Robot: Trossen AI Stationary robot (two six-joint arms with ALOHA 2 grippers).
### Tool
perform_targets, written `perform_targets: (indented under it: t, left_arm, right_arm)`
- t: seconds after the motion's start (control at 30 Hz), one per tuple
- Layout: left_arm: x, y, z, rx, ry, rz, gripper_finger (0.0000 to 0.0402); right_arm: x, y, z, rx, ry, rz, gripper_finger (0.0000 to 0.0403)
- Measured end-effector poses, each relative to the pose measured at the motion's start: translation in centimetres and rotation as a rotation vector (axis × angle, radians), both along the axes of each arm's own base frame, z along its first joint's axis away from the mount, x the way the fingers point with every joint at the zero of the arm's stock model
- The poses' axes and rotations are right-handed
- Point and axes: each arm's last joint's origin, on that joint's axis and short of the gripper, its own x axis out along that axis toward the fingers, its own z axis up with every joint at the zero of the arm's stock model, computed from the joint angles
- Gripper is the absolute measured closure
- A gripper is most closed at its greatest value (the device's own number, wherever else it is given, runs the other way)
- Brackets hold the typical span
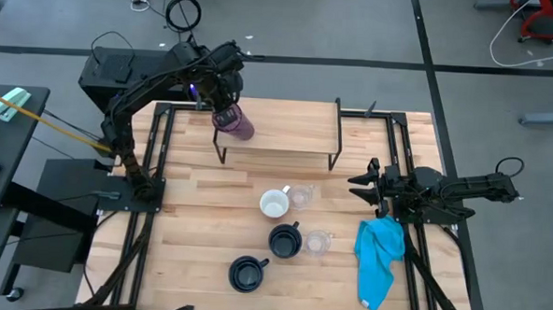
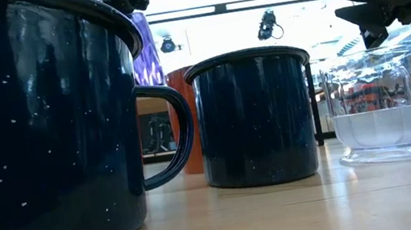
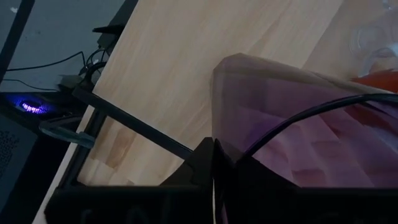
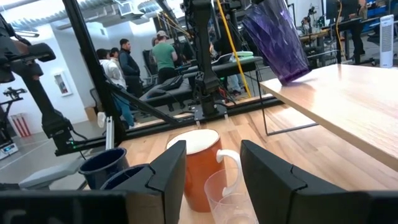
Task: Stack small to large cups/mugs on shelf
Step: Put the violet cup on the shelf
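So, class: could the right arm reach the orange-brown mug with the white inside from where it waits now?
Probably yes. The right gripper hangs open at the table's right side, facing the orange-brown mug. Only a small clear glass stands beside the mug on that side, which it might nudge.

high: looks straight down, far up, sees whole table (image 1: 208,217) | low: sits on tabletop, very close to a navy mug (image 2: 35,124) | left wrist: right up against purple tumbler (image 3: 311,137) | right wrist: looks across table; shares tumbler with high
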Motion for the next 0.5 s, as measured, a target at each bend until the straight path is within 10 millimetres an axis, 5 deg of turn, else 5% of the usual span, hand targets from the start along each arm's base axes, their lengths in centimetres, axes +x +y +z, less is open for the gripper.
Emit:
perform_targets:
  t: [0.5]
  left_arm:
    - [0.04, 0.04, -0.15, -0.001, 0.011, -0.002, 0.0370]
  right_arm:
    - [0.00, 0.00, -0.02, 0.000, 0.002, 0.000, 0.0243]
